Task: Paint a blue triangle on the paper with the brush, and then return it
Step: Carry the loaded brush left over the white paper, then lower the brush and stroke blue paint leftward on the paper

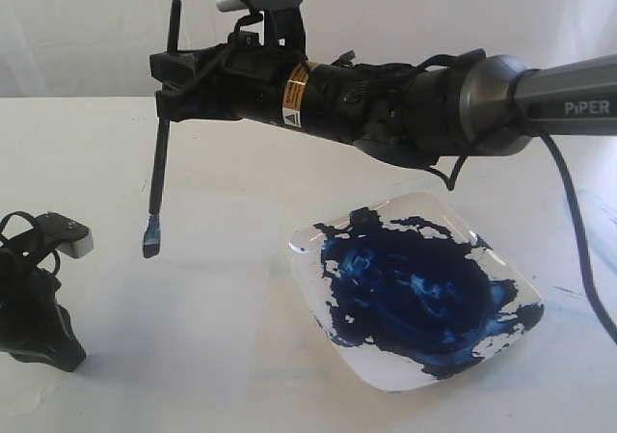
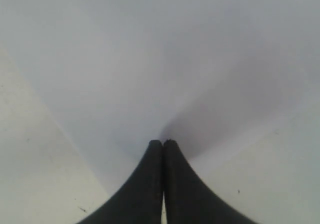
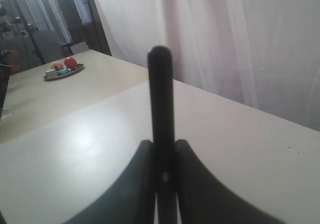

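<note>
Right claw clamped on the long thin black-handled paintbrush, blue tip below it.
Light, stiff, slippery-ish imo; upper handle's the spot. Left claw pinched shut.

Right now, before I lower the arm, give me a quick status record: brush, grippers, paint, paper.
brush: upright, blue bristle tip pointing down, apparently off the table
right gripper: shut on the brush handle
left gripper: shut, empty, tips down at the paper
plate: holds a dark-blue paint pool, right of the brush in the exterior view
blue triangle: none visible yet
</note>
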Tool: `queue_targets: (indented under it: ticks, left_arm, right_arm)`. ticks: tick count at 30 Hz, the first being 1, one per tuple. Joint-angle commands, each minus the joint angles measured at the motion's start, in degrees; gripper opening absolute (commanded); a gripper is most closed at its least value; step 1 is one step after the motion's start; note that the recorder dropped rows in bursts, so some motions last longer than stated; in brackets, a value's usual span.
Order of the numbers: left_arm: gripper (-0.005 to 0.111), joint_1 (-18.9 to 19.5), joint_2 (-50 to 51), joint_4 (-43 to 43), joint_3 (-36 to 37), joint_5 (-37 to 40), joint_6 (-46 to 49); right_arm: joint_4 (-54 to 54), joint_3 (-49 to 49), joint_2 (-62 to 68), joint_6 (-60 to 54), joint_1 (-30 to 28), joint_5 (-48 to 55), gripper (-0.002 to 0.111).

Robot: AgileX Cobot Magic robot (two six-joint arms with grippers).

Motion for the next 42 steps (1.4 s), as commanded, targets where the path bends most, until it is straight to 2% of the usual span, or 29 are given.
queue_targets:
  ticks: [1,26,42]
  left_arm:
    - [0.000,0.26,-0.33,-0.26,0.40,0.91,-0.25]
    - [0.000,0.26,-0.33,-0.26,0.40,1.02,-0.25]
    - [0.000,0.26,-0.33,-0.36,0.40,1.02,-0.25]
  right_arm:
    - [3.78,-0.13,0.39,0.09,0.77,-2.35,0.000]
    - [5.25,-0.13,3.28,-3.72,1.01,1.89,0.000]
    - [5.49,-0.13,3.18,-3.72,-3.44,4.43,0.000]
